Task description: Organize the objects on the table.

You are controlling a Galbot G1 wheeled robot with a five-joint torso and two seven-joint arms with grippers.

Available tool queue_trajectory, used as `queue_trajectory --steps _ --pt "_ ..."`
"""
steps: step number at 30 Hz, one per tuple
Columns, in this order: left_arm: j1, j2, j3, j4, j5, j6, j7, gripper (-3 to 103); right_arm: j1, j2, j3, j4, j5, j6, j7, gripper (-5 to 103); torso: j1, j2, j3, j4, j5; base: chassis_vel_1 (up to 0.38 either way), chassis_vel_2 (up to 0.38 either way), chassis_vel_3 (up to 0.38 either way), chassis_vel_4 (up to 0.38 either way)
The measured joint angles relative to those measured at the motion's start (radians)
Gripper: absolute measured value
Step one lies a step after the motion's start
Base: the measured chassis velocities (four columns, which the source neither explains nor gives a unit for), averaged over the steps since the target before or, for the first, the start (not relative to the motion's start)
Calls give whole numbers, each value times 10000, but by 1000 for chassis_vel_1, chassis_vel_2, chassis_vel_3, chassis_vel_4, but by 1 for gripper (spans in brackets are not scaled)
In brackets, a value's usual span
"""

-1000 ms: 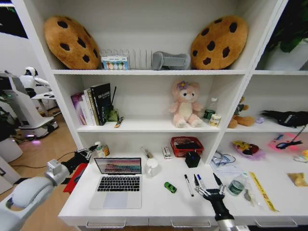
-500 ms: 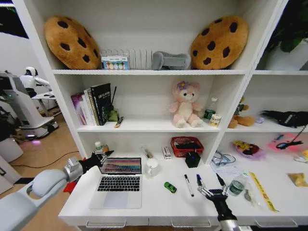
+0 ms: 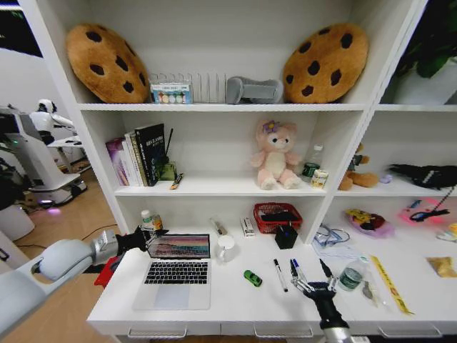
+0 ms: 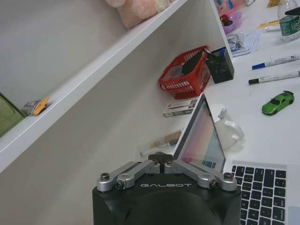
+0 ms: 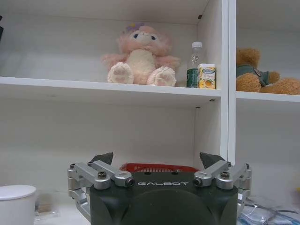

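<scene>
Left claw (image 3: 148, 236) now nearer slim, smooth, silver laptop (image 3: 173, 275) lid.

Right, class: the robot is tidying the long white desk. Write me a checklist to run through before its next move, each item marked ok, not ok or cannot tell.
1. Left claw shut, at the upper left corner of the slim silver-white laptop's screen: ok.
2. Laptop lid closed: not ok, it stands open.
3. Right claw open above the desk's front edge, holding nothing: ok.
4. Two thin marker pens lie apart on the desk, ungrasped: ok.
5. Small green toy car clear of the laptop: ok.
6. Left claw touching the lid: cannot tell.
</scene>
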Motion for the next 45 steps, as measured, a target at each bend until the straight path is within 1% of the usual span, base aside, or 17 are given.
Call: queue_trajectory --steps 3,4,10,16,19,21,22,23,24,26,29,30,35,37,38,40,45 --pt "-800 19 759 67 75 0 58 0 -40 42 128 3 4 92 -1 100 0 0 0 2 0 0 0 0 0" --pt "-800 19 759 67 75 0 58 0 -40 42 128 3 4 92 -1 100 0 0 0 2 0 0 0 0 0" --pt "-2579 -257 2777 426 348 30 146 0 -87 79 395 8 91 207 -1 100 0 1 0 0 -1 0 0 0 0" --pt "-3371 -379 3548 618 466 34 245 0 -152 153 507 -20 134 292 -1 100 0 0 0 1 1 0 0 0 0" --pt "-3586 -348 3733 659 520 1 697 0 -179 229 636 -89 189 420 -9 100 0 1 0 1 0 0 0 0 0" --pt "-3583 -294 3727 639 520 2 901 0 -183 243 657 -103 197 439 -12 100 0 1 0 1 -1 0 0 0 0" --pt "-3381 -7 3572 467 540 94 1677 0 -198 282 731 -129 245 488 -23 100 1 1 0 -2 -1 0 0 0 0" --pt "-3172 171 3403 349 575 118 2124 0 -203 305 772 -133 290 496 -25 100 1 1 0 0 0 0 0 0 0" --pt "-3172 171 3403 349 575 118 2124 0 -203 305 772 -133 290 496 -25 100 1 1 0 0 0 0 0 0 0" --pt "-2097 671 2374 -15 882 156 3398 0 -229 390 935 -185 499 518 -28 100 1 1 -1 9 0 0 0 0 0" --pt "-1752 831 2056 -161 975 139 3710 0 -235 409 984 -229 563 541 -29 100 0 2 -1 9 2 0 0 0 0" --pt "-1330 1030 1786 -404 983 103 4082 0 -238 420 1064 -336 656 585 -35 100 0 1 -2 4 2 0 0 0 0" --pt "-1026 1180 2028 -652 1031 89 4238 0 -209 423 1098 -431 700 613 -41 100 0 2 -1 -2 4 0 0 0 0" --pt "-911 860 3114 -676 1715 84 4053 0 -227 526 1086 -404 699 650 -37 100 1 1 -1 2 -3 0 0 0 0" --pt "-911 860 3114 -676 1715 84 4053 0 -227 526 1086 -404 699 650 -37 100 1 1 -1 2 -3 0 0 0 0" --pt "-644 609 3796 -682 2126 -28 3803 0 -361 647 1113 -371 674 778 -44 100 0 1 0 2 -4 0 0 0 0" --pt "-508 659 3660 -818 1984 -398 4009 0 -467 660 1234 -402 679 887 -77 100 0 1 -1 3 -5 0 0 0 0"
